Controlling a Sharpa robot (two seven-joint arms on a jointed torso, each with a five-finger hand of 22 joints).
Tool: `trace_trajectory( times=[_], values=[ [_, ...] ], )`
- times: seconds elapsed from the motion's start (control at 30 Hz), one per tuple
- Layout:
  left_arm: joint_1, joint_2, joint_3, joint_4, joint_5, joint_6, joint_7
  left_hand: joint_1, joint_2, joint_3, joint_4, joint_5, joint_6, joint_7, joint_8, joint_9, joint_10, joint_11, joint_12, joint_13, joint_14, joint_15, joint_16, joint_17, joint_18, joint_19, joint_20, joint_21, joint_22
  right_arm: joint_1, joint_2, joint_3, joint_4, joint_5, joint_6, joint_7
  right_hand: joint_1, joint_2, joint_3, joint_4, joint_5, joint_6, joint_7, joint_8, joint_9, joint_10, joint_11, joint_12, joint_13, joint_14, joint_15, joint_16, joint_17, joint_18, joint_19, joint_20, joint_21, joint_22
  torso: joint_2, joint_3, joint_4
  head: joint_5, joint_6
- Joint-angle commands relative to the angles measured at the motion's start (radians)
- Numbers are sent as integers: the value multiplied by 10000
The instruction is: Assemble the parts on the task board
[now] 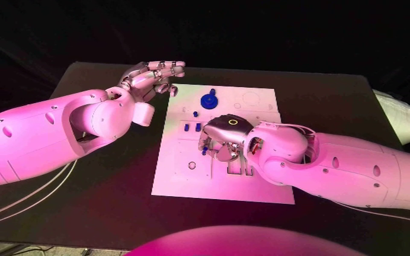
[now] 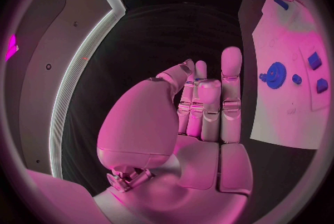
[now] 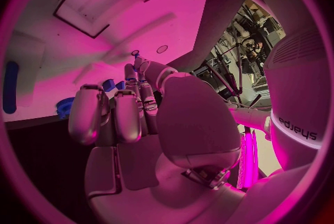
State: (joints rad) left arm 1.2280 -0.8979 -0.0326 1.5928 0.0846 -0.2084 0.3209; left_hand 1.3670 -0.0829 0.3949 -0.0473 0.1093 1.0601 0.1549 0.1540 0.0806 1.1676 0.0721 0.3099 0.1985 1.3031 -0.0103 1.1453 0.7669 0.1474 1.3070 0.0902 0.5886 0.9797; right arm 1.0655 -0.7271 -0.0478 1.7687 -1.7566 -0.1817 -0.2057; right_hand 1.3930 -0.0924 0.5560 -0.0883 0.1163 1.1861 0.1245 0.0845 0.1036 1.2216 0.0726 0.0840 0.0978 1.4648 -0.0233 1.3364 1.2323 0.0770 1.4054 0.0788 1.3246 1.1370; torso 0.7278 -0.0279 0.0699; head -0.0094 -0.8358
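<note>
The white task board (image 1: 256,176) lies in the middle of the black table. A blue gear (image 1: 209,99) stands near its far edge, with small blue parts (image 1: 186,128) a little nearer. My right hand (image 1: 224,140) reaches down over the board's middle; its fingertips pinch a thin blue peg (image 3: 135,54) above the board (image 3: 104,12), and a speck of blue (image 1: 203,149) shows beside them. The gear (image 3: 64,107) sits close by. My left hand (image 1: 154,78) hovers off the board's far left corner, fingers (image 2: 231,68) extended and holding nothing; the gear (image 2: 276,74) lies beyond them.
The board (image 2: 292,34) has several recesses and cut-outs, among them a round outline (image 1: 251,98) at the far right. A long blue part (image 3: 10,87) lies on it. Bare black table (image 1: 102,191) surrounds it on every side.
</note>
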Motion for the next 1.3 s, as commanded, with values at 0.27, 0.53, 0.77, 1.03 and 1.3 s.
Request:
trace_trajectory(
  times=[0.27,0.53,0.77,1.03,1.3],
  values=[
    [0,11,6,14,-56,255,-11,78,10,-70,4,58,-88,-7,46,-14,-92,-4,52,20,-73,22,-55,-23,188,-65,2,-69,-17,-17,7,-2,-37,-151,405,-9,1,-14,62,-1,57,19,60,-36,11,142,-85,31,4,483,19,57,-2,92,15,-18,11,-9,3,-4,-2,-1,-50],
    [0,5,6,15,-67,262,-19,78,10,-70,4,58,-88,-7,46,-14,-92,-4,52,20,-73,22,-55,-23,188,-65,2,-69,-17,-17,38,-3,-57,-247,582,-149,-23,-19,54,3,43,20,62,-39,15,141,-83,20,0,481,22,53,-9,92,13,-15,10,-10,-10,-6,9,-3,-60],
    [0,-4,6,32,-69,264,-18,78,10,-70,4,58,-88,-7,46,-14,-92,-4,52,20,-73,22,-55,-23,188,-65,2,-69,-17,-32,186,-18,-136,-308,743,-230,-60,-25,38,9,6,21,63,-45,20,141,-80,4,-8,479,27,53,-11,93,10,-10,8,-14,-3,-7,0,-4,-63],
    [1,-10,6,41,-70,278,-31,78,10,-70,4,58,-88,-7,46,-14,-92,-4,52,20,-73,22,-55,-23,188,-65,2,-69,-17,-67,315,-44,-196,-311,862,-245,-124,-46,0,22,-31,21,64,-55,28,136,-77,-23,-20,477,32,52,-14,96,4,-2,2,-24,-10,-15,7,-8,-109],
    [1,-15,6,41,-70,309,-67,76,18,-85,5,59,-100,-1,47,-18,-119,3,74,30,-92,28,-69,-60,196,-87,8,-121,-48,-73,303,-56,-297,-154,599,-361,-602,-453,-109,112,306,-1178,452,-243,-256,-1202,317,-232,-369,346,359,-277,-455,268,-436,230,-620,-1004,-10,-10,0,-8,-118]
  ],
)
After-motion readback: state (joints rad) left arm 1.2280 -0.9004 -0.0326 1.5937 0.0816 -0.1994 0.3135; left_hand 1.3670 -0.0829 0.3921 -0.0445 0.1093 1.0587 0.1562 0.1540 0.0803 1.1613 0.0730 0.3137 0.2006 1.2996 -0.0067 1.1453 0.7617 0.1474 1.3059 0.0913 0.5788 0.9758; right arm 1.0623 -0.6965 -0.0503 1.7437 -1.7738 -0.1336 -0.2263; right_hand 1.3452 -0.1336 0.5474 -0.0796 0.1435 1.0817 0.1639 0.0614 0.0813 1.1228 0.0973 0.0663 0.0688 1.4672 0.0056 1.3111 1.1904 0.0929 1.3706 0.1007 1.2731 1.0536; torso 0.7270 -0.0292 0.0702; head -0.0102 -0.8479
